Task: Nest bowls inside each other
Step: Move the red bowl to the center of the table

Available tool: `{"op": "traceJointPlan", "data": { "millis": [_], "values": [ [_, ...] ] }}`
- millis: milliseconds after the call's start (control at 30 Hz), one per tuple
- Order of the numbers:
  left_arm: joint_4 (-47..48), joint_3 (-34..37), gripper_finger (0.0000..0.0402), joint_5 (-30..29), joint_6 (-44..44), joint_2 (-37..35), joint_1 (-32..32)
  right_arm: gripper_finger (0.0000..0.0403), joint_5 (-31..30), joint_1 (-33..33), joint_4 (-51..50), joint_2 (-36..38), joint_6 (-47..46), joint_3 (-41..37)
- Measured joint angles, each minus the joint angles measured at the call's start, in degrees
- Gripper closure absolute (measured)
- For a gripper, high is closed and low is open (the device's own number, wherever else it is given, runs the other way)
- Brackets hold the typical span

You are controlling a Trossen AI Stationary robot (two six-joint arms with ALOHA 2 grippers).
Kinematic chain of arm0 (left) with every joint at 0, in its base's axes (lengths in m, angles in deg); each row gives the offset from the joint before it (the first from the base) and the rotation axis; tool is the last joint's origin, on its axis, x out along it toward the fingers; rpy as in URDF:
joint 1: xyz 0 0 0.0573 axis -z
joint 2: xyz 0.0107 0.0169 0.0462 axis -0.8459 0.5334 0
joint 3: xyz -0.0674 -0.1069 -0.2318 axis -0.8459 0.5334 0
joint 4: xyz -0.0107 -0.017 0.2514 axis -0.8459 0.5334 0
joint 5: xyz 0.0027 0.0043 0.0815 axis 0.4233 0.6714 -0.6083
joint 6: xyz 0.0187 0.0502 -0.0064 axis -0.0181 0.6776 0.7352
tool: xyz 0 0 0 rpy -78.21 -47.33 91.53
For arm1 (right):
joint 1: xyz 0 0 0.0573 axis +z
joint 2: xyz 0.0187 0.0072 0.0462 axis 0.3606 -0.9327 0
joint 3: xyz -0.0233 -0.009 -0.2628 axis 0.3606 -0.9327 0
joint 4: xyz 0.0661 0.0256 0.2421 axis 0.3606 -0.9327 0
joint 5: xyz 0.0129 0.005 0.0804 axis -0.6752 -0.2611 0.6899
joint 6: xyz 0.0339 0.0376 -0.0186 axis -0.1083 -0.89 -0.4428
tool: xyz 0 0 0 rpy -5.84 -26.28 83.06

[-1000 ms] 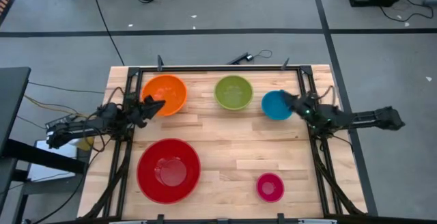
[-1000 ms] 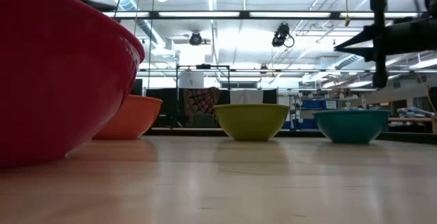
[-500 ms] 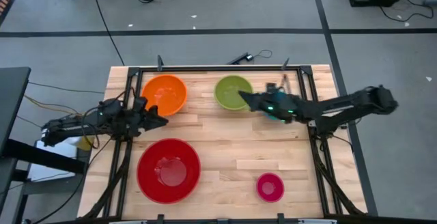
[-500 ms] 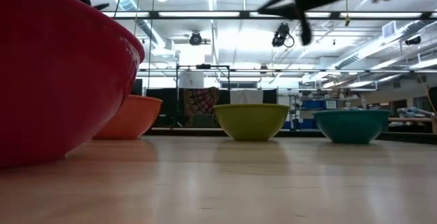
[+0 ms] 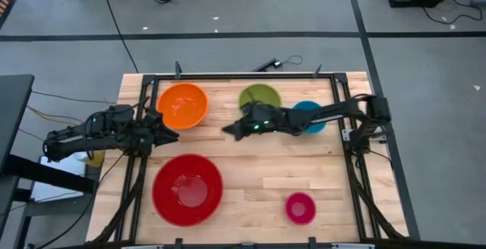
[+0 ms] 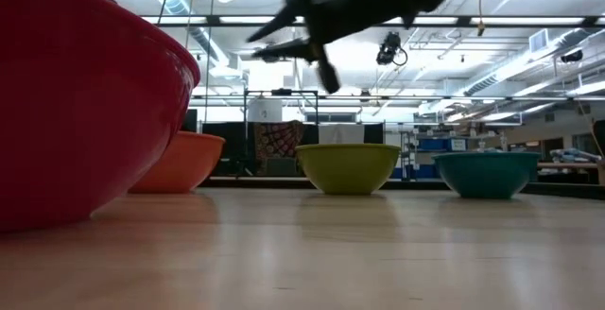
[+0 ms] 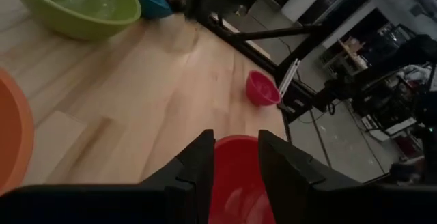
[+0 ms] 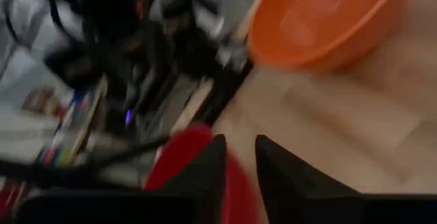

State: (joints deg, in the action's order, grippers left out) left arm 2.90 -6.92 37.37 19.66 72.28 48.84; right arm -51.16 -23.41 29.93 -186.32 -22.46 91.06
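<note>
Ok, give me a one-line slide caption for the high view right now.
Five bowls sit separate, none nested; right gripper reaches empty across mid-table past the green bowl, left gripper open between orange bowl and red bowl.

You had a red bowl (image 5: 187,189), an orange bowl (image 5: 182,105), a lime green bowl (image 5: 260,96), a blue bowl (image 5: 310,117) and a small magenta pink bowl (image 5: 300,207), all plain, on a light wood-grain table (image 5: 250,165) with a black frame.

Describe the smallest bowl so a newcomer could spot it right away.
Start at the big red bowl on the table's near left. Look right along that near edge to the pink bowl, standing alone. It is the smallest bowl and the only magenta one.
</note>
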Motion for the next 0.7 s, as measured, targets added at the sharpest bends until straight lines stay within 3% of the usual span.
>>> {"op": "traceJointPlan", "data": {
  "millis": [167, 300, 700],
  "values": [
    [0.12, 0.00, 0.0285, -0.73, 0.22, 0.39, 0.00, 0.0263, 12.21, 0.10, -11.93, -9.18, 6.22, 11.37],
    [0.03, 0.00, 0.0285, -3.72, -1.55, 0.35, 0.00, 0.0234, 18.19, -0.62, -18.85, -15.01, 12.65, 20.64],
    [-0.02, 0.00, 0.0285, -6.53, -2.54, 0.37, -0.01, 0.0226, 21.41, 0.56, -22.88, -28.29, 18.79, 36.57]
  ]
}}
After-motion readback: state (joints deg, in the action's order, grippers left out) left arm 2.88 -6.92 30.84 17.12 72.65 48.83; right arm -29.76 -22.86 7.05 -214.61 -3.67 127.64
